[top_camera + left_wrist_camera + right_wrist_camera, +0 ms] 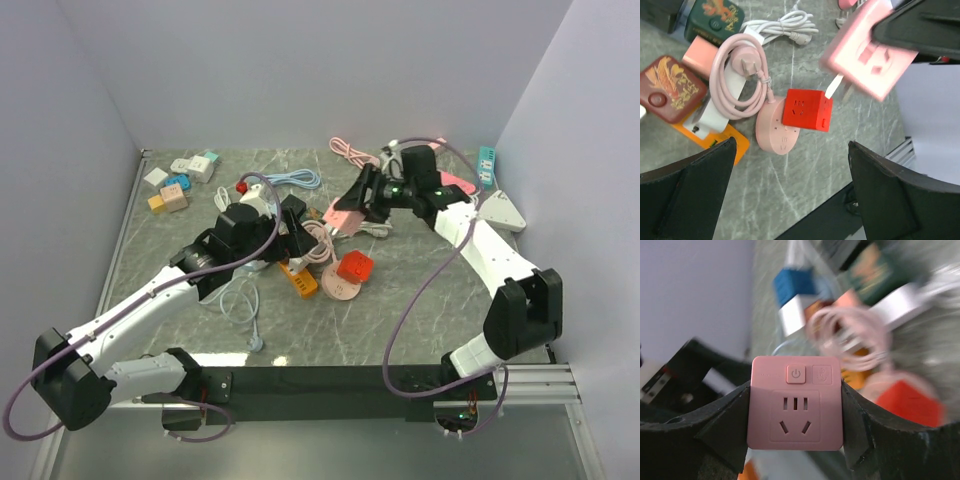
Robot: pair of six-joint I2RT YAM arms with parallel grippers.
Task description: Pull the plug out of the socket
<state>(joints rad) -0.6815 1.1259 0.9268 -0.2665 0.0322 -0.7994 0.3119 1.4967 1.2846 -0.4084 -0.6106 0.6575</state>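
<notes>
The right end effector (pixel 795 412) is clenched on the pink socket (pixel 795 400). One black finger (pixel 720 430) presses against each side of the square body, and the face with its power button and pin slots is turned toward the wrist camera. The socket is held up in the air, off the grey marble worktop (pixel 805 185). A short white piece (pixel 834 89) hangs from the socket's lower edge. It is blurred, and I cannot tell whether it is the plug or whether it sits in the socket.

The left end effector (pixel 790 192) is released, its jaws spread wide with nothing held between them. The held socket is ahead of its right finger. Straight ahead of the gap a red cube socket (pixel 806 110) overlaps the edge of a round pink power strip (pixel 775 135). Toward the left finger lies a coiled pink cable (pixel 737 80), with an orange power strip (pixel 732 142) just beside it. A dark red block with a gold pattern (pixel 670 90) lies further out on that side. Farther ahead lies a bundled white cable (pixel 785 24).
</notes>
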